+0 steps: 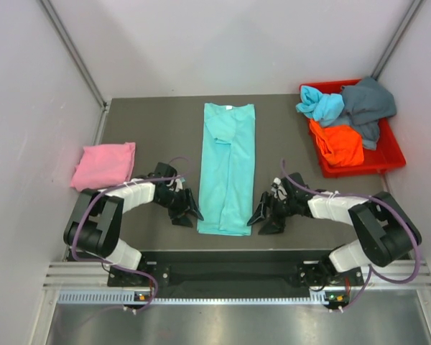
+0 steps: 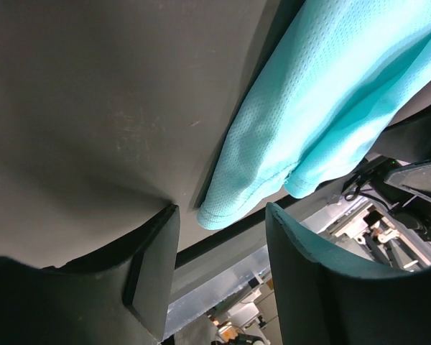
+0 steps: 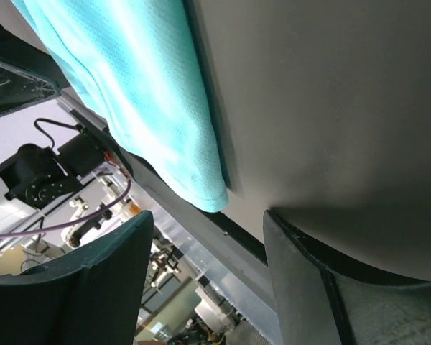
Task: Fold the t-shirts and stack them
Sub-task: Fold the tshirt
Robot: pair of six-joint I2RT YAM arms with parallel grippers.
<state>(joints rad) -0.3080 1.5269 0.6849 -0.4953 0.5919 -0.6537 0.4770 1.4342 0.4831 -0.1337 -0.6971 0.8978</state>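
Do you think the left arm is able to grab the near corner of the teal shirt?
Probably yes. The left gripper is open right beside the near corner of the teal shirt, with nothing between them.

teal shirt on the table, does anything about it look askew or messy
Mostly tidy: the teal shirt lies as a long strip, but its folded-in sleeve sits crooked near the far end. The left tool and right tool stand open beside its near corners.
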